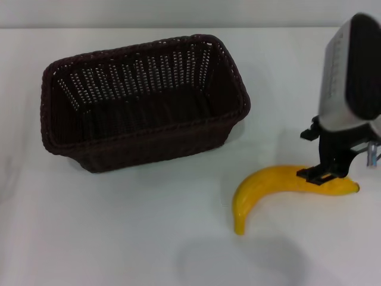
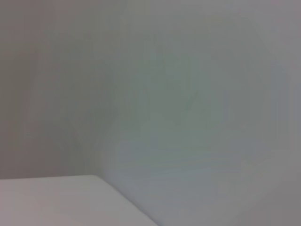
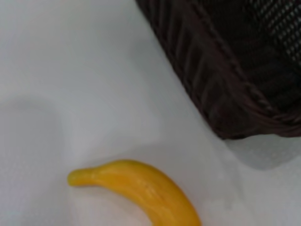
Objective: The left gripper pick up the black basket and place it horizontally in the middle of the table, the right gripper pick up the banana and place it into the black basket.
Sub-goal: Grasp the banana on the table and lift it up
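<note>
Black basket (image 1: 143, 101): stands upright on its base on the surface, at about 10 o'clock from the middle of the head view, long side running across with the right end swung slightly away; open top up, nothing visible inside.
Basket, right wrist view (image 3: 225, 70): one corner and the woven side wall show, with its shadow falling on the surface beside it.
Banana (image 1: 274, 190): lies flat on the surface at about 4 o'clock from the middle of the head view, at 4 to 5 o'clock from the basket and apart from it; it curves from one end at the near left, up and over to a darker tip at the right.
Banana, right wrist view (image 3: 141, 188): one tapered end and part of the body show, separated from the basket corner by bare surface.
Right tool (image 1: 321, 174): down at 3 o'clock in the head view, its black fingertips at the banana's upper right part, hovering above the fruit; how wide the fingers stand, I cannot tell.
Left tool: not seen in any view; the left wrist view shows only a pale wall and a corner of the surface (image 2: 56, 202).
Surface (image 1: 119, 238): white, carrying the basket and the banana.
</note>
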Robot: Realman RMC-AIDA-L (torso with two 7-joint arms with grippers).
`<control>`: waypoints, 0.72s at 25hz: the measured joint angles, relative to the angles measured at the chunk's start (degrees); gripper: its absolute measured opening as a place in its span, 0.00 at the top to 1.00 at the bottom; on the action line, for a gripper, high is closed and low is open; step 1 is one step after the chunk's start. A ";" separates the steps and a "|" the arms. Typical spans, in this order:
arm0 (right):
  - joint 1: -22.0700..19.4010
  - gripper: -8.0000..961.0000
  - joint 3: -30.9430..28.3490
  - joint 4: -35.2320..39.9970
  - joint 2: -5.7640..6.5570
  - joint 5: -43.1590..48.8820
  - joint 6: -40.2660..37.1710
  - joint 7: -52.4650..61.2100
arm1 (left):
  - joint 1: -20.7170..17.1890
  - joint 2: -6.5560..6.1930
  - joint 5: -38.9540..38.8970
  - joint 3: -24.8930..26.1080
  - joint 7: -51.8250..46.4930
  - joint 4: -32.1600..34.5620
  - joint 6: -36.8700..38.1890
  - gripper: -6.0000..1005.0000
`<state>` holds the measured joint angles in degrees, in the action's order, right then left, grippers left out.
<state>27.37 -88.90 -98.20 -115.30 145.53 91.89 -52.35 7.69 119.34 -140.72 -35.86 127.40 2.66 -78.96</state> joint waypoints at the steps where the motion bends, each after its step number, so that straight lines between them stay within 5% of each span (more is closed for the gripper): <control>1: -0.05 0.23 1.28 0.19 -0.03 0.92 -0.59 0.43 | 0.16 0.02 -0.01 0.00 0.00 -0.01 -0.01 0.12; 18: 2.53 0.23 9.46 10.47 -0.38 3.05 -8.74 3.43 | 1.25 0.04 -0.08 -0.15 0.00 -0.11 -0.36 0.12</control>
<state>29.91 -79.45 -87.72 -115.68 148.57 83.15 -48.91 8.94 119.38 -140.80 -36.01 127.41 2.55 -79.32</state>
